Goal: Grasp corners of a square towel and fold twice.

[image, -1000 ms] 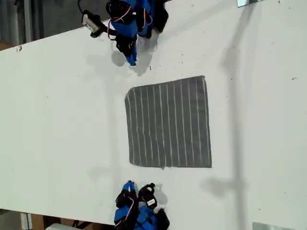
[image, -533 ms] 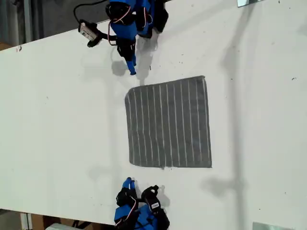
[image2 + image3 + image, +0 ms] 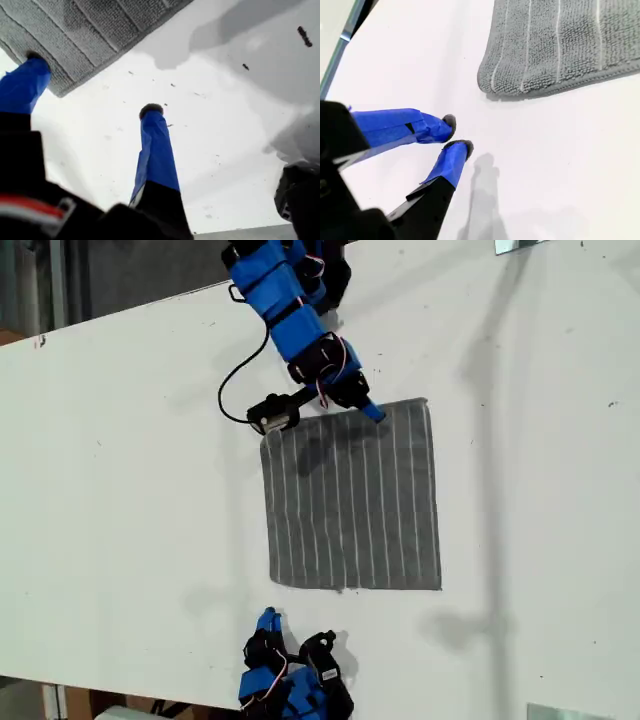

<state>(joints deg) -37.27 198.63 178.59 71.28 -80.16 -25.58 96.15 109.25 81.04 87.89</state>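
a plain white tabletop (image 3: 120, 470) carries the grey striped towel (image 3: 352, 498), lying flat and unfolded near its middle. half a second ago the arm at the top of the exterior view hung back over bare tabletop; now it has swung out, and our first gripper (image 3: 366, 406) is down at the towel's top edge. we judge this to be the opening reach of the first fold, with no corner lifted yet.

in the first wrist view our first gripper (image 3: 95, 85) has its fingers spread apart: one fingertip (image 3: 35, 62) is pressed on the cloth just inside a rounded corner (image 3: 60, 90), while the other stands on bare tabletop beside the edge, so the hem lies between them.

our second gripper (image 3: 268, 622) waits at the bottom of the exterior view, a little apart from the towel's near edge. in its own view the second gripper (image 3: 456, 134) has fingers nearly closed on nothing, and the closest corner (image 3: 492, 82) lies ahead of them, untouched.
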